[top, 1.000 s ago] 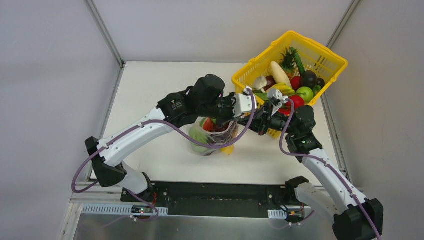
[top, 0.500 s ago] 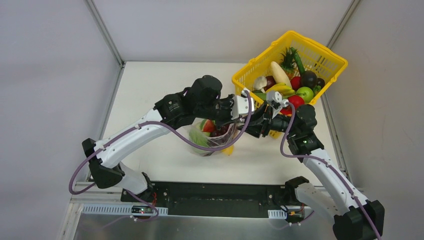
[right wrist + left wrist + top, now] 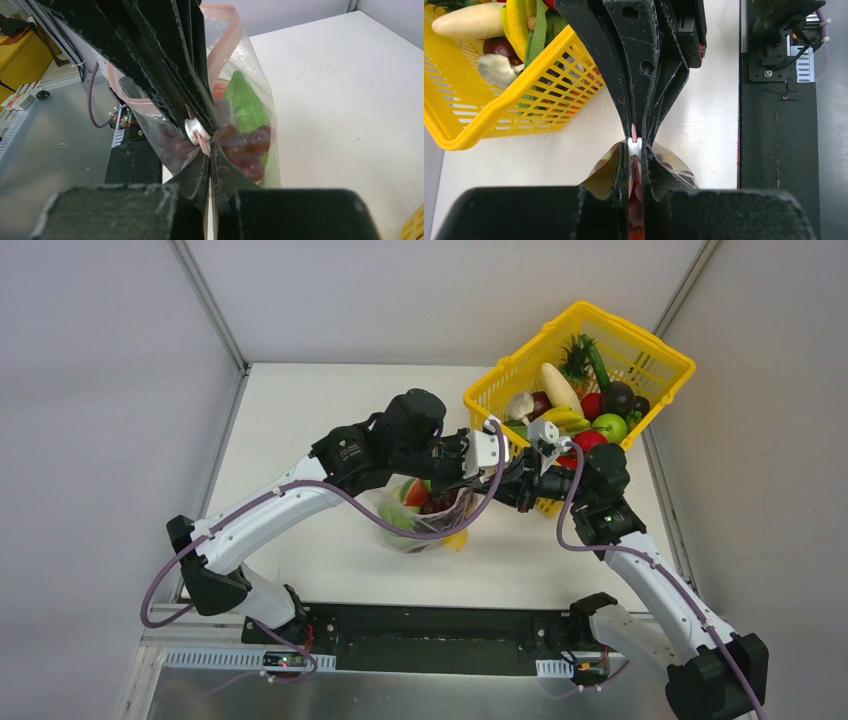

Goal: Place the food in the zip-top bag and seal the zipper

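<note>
Zip-top bag (image 3: 425, 518) stands upright on the tabletop (image 3: 320, 420), about centre, left of and nearer than the yellow basket (image 3: 520, 353), with bare tabletop between them. Food (image 3: 245, 102) is inside it: a green leafy piece plus red and dark purple pieces show through the plastic.

Zipper (image 3: 222, 35), the pink strip along the mouth, sits on top. In the right wrist view it bows apart into loops beside the pinch point, so the mouth is not closed along its whole length.

Left jaws are clenched on the zipper, tips at a small white slider (image 3: 192, 130). Right jaws are clenched on the same strip from the opposite side, so the two sets of tips meet nose to nose.

Basket holds more toy fruit and vegetables (image 3: 575, 405). A yellow piece (image 3: 456, 538) lies at the bag's near-right base; I cannot tell whether it is inside.
</note>
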Controlling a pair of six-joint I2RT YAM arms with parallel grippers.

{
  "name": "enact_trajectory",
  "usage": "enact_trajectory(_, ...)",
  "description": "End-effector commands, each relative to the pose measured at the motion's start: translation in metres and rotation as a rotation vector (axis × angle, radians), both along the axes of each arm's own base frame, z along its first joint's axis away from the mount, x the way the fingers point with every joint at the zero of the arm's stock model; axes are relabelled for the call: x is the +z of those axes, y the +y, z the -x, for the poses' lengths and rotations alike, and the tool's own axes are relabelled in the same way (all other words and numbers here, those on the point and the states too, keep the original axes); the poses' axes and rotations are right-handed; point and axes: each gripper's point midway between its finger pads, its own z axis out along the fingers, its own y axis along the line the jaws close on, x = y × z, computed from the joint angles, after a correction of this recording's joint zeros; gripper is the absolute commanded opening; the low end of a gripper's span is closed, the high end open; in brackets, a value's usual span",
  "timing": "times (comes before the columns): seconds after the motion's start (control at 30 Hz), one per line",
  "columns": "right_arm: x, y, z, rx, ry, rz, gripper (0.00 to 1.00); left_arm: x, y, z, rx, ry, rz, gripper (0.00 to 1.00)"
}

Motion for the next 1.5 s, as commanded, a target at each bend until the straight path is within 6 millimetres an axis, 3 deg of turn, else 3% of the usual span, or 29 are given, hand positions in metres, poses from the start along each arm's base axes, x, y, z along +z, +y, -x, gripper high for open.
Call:
enact_trajectory(0.0, 0.026, 0.0, -0.002, -0.02, -0.097, -0.035, 0.0, 0.023, -0.001, 0.006, -0.031, -0.02, 0.053, 0.0)
enact_trajectory(0.5, 0.017, -0.006, -0.014, -0.136, -0.052, -0.074, 0.0, 0.018, 0.046, -0.01, 0.145, -0.138, 0.015, 0.0)
enact_trajectory(0.8, 0.025, -0.004, 0.001, -0.057, -0.086, -0.085, 0.0, 0.025, 0.044, -0.008, 0.139, -0.137, 0.047, 0.0)
enact_trajectory(0.87, 0.027, -0.003, 0.007, -0.024, -0.096, -0.075, 0.15, 0.028, 0.038, -0.006, 0.117, -0.123, 0.06, 0.0)
enact_trajectory(0.9, 0.026, -0.003, 0.01, -0.008, -0.1, -0.063, 0.36, 0.029, 0.035, -0.004, 0.102, -0.116, 0.068, 0.0)
enact_trajectory(0.93, 0.026, -0.003, 0.012, 0.002, -0.106, -0.051, 0.46, 0.03, 0.031, -0.002, 0.085, -0.109, 0.071, 0.0)
enact_trajectory(1.2, 0.026, -0.004, 0.007, -0.003, -0.127, 0.01, 0.53, 0.032, 0.018, 0.006, 0.022, -0.063, 0.073, 0.0)
enact_trajectory(1.47, 0.029, 0.002, 0.003, 0.026, -0.14, 0.01, 0.47, 0.032, 0.014, 0.007, 0.007, -0.057, 0.079, 0.0)
